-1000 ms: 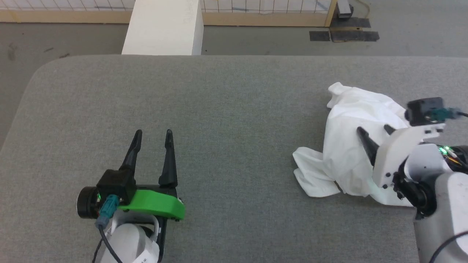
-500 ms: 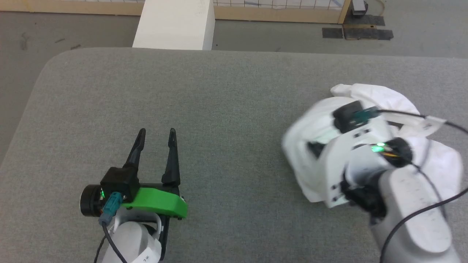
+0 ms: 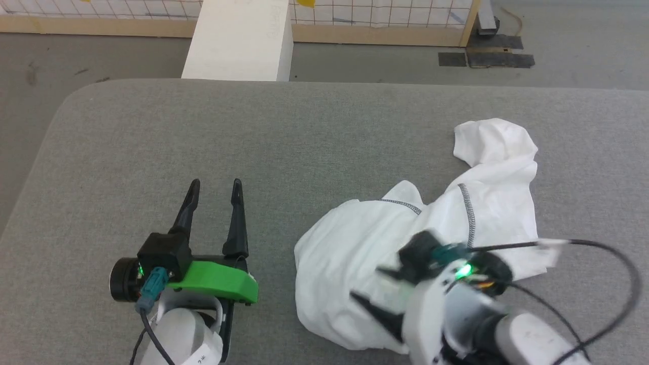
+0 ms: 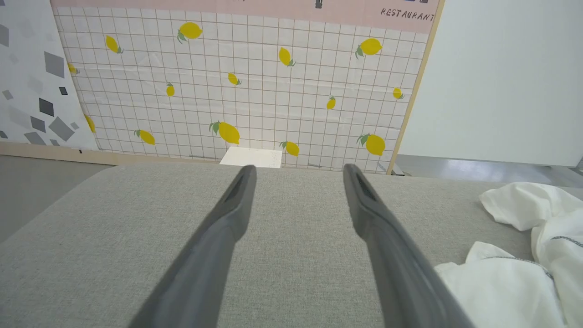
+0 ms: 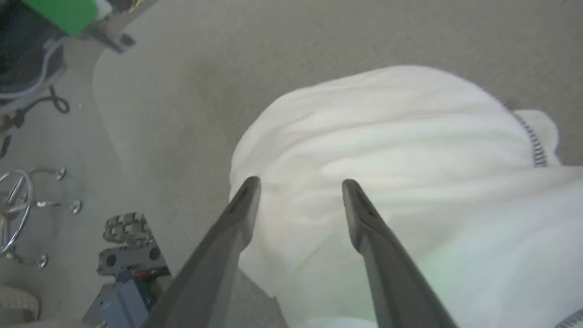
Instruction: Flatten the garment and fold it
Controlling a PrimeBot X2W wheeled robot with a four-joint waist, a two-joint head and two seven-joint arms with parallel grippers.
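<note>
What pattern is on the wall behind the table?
Yellow lemons on the white gridded wall; left wrist view shows it best.

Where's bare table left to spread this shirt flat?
Widest free patch: the table's far left, bordered by the white box, left gripper and garment. Also bare: beyond the garment. Crowded near right, where the right gripper hangs over the garment.

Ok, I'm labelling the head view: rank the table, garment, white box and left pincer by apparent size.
1. table
2. garment
3. white box and left pincer look roughly alike; the box is farther and cropped, so unranked.
</note>
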